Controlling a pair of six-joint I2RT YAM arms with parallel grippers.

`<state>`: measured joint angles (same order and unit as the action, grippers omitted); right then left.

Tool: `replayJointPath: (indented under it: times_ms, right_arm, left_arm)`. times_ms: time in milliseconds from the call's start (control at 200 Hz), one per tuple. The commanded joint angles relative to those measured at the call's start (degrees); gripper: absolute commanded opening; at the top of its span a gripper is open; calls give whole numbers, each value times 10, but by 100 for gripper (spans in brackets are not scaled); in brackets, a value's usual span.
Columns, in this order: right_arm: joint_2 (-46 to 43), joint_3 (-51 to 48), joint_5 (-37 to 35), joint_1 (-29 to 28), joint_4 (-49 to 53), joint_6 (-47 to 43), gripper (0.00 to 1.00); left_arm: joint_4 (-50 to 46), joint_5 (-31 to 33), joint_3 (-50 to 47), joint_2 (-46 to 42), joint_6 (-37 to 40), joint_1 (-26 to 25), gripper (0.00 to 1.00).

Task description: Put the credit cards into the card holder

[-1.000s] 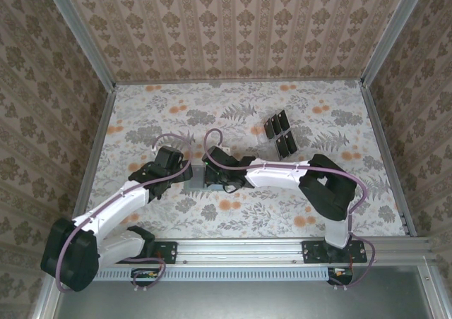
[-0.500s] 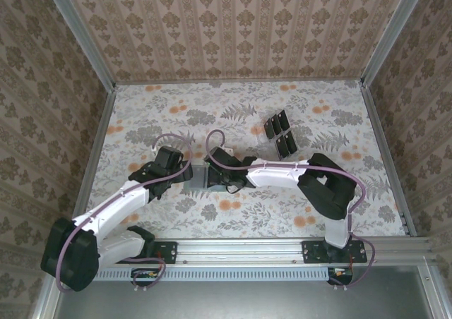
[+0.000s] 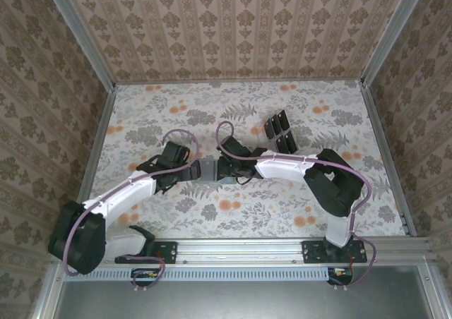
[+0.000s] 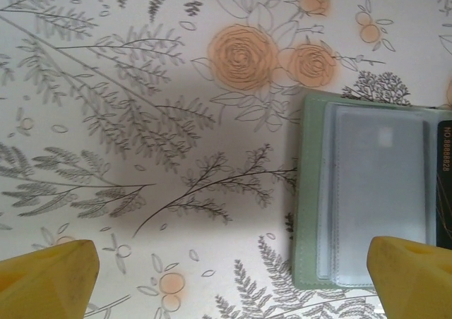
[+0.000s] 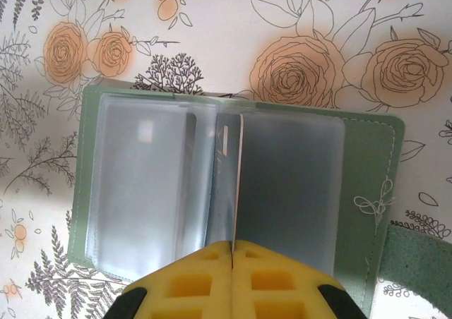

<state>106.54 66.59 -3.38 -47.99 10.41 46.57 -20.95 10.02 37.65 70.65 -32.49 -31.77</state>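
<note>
The card holder [image 5: 364, 164] lies open on the floral table, grey-green with clear grey sleeves inside. My right gripper [image 5: 232, 245] is shut on one credit card [image 5: 229, 181], seen edge-on, with its far end over the holder's centre fold. Whether the card touches a sleeve I cannot tell. From above, the right gripper [image 3: 227, 169] is over the holder [image 3: 210, 171]. My left gripper [image 4: 233, 284] is open just left of the holder [image 4: 309, 192], with table and the holder's left edge between its fingers. Several more black credit cards [image 3: 280, 132] lie together at the back right.
A dark card edge [image 4: 445, 185] shows over the holder at the right border of the left wrist view. Patterned walls with metal rails [image 3: 381, 157] enclose the table. The holder's strap [image 5: 417, 262] sticks out to the right.
Both wrists have shifted a little right and farther from the near edge. The left gripper came closer to the holder, and the right wrist turned over it, still gripping the card.
</note>
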Motion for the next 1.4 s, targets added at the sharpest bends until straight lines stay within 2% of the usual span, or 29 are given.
replayJointPath:
  times_ms: [0, 200, 520, 795, 1065, 1395]
  right_arm:
    - [-4, -20, 15, 3, 26, -22, 0]
    - [-4, -34, 26, 10, 9, -20, 0]
    - [-1, -49, 32, 13, -9, -11, 0]
    - [-3, -61, 39, 17, -25, -1, 0]
    - [-7, -71, 49, 23, -42, 10, 0]
    - [-59, -97, 95, 33, -123, 28, 0]
  left_arm:
    - [5, -23, 30, 31, 27, -9, 100]
    - [6, -14, 68, 100, 46, -26, 100]
    - [16, 8, 68, 149, 55, -40, 100]
    - [-3, 50, 53, 155, 32, -38, 100]
    - [-12, 56, 41, 149, 22, -36, 100]
    - [-24, 74, 35, 147, 12, -31, 100]
